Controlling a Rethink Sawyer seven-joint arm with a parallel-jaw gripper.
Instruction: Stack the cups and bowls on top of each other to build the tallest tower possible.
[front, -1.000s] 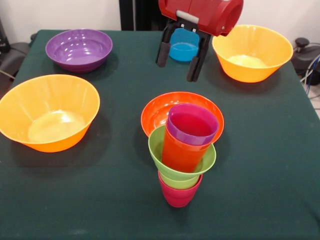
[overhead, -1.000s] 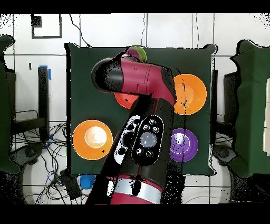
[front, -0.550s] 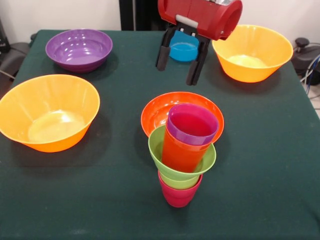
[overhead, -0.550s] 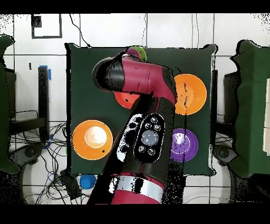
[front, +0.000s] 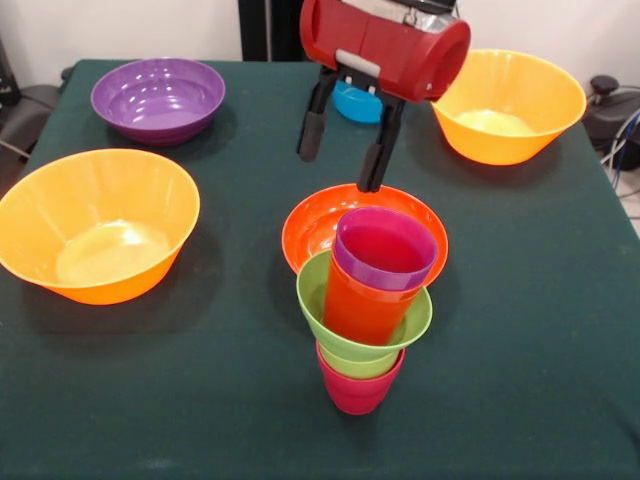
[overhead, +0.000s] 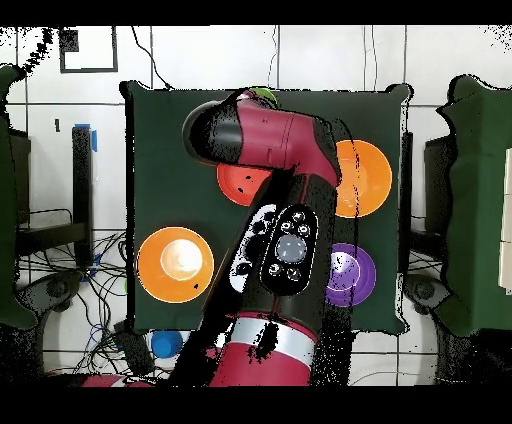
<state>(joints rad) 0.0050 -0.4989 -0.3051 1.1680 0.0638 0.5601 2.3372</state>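
Tower (front: 366, 305) built near the table's front edge; gripper (front: 342, 150) held spread and empty above the red-orange bowl (front: 312, 218).

Four cups are counted in the tower, nested and stacked (crimson at the base, then lime, orange-red, purple on top), seemingly to gain height. Five bowls are seen apart from it: two orange (front: 95, 225) (front: 505, 105), one purple (front: 158, 97), one red-orange just behind, one blue (front: 357, 101) partly hidden by the arm.

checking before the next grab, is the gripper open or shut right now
Open. In the front view the gripper hangs with its two black fingers spread well apart, nothing between them, above the red-orange bowl.
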